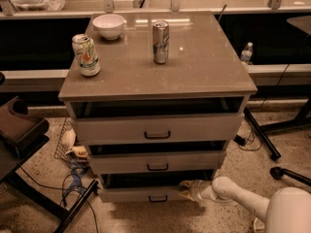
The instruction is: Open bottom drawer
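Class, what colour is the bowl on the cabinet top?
The bowl is white, camera view; the gripper is by the bottom drawer.

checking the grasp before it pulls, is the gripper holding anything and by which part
Cannot tell. The gripper is at the top edge of the bottom drawer, right of its handle, not on it.

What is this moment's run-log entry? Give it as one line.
gripper: low, at upper edge of bottom drawer, right of its handle | handle: not gripped | cabinet top: bowl, two cans
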`<state>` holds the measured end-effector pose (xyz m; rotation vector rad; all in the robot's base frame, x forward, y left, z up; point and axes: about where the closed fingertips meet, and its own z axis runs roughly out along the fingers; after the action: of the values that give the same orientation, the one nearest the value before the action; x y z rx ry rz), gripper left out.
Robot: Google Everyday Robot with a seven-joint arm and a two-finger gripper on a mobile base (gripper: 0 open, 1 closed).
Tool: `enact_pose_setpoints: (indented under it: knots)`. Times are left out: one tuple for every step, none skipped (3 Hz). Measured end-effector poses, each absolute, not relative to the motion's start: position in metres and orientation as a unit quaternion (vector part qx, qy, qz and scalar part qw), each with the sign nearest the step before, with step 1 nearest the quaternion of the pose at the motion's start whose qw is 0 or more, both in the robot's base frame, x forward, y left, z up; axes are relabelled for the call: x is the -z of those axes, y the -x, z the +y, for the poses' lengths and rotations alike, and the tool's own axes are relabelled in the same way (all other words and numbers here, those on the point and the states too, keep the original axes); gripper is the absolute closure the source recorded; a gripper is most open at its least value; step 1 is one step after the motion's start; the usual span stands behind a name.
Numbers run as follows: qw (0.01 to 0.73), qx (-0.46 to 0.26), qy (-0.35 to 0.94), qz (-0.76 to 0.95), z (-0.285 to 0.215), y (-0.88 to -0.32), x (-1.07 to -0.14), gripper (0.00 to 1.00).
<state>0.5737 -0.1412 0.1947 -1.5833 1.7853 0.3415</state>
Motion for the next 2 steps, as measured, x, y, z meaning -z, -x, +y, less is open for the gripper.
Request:
enact_pose_setpoints:
  knots:
    - [0.354, -0.137, 0.611, 0.694, -0.142, -0.568, -0.194, 1.0]
    - [0.341, -0.135, 0.6, 0.711, -0.164, -0.554, -0.202, 1.0]
